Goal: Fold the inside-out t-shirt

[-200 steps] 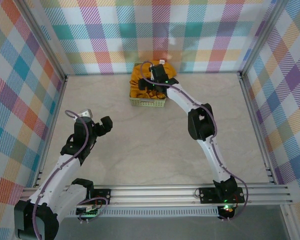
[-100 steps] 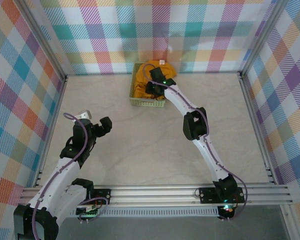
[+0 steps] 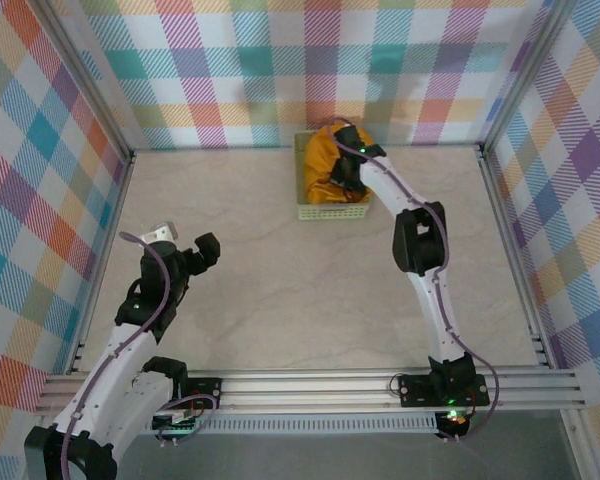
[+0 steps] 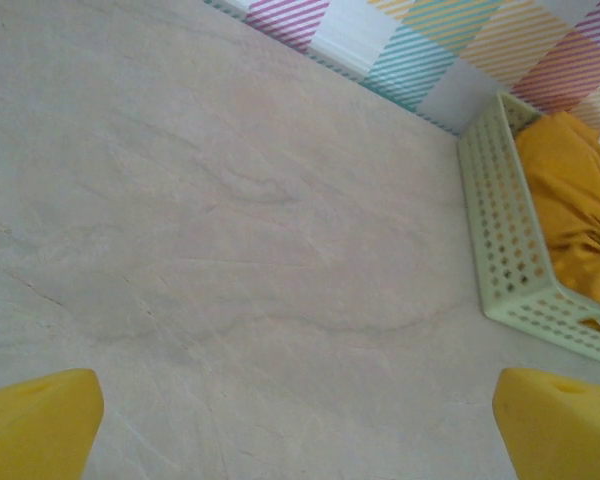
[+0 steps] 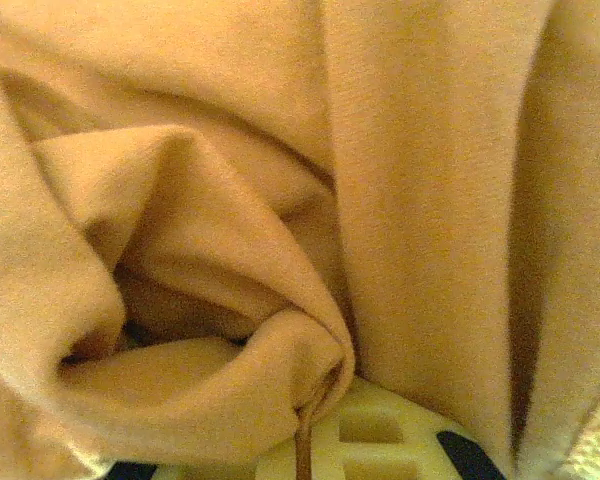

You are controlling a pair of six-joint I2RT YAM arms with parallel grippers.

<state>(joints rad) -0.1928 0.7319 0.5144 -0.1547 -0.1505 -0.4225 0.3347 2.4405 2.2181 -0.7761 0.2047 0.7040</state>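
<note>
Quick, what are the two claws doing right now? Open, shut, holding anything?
Left gripper: open wide, holding nothing.
Right gripper: closed, apparently pinching the yellow t-shirt in the basket.

A lab test cell — aluminium rails (image 3: 310,385), plaid screen walls (image 3: 230,70) (bright checks), pale marble-look tabletop (image 3: 300,270).

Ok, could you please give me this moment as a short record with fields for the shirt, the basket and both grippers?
garment: inside-out t-shirt, crumpled in a heap inside the basket, not yet folded
container: pale green basket, on the table near the back wall
right arm: right gripper shut on bunched shirt cloth, down in the basket
left arm: left gripper open, holding nothing, above bare table on the left side
stage: probably a grip for lifting the shirt out
</note>
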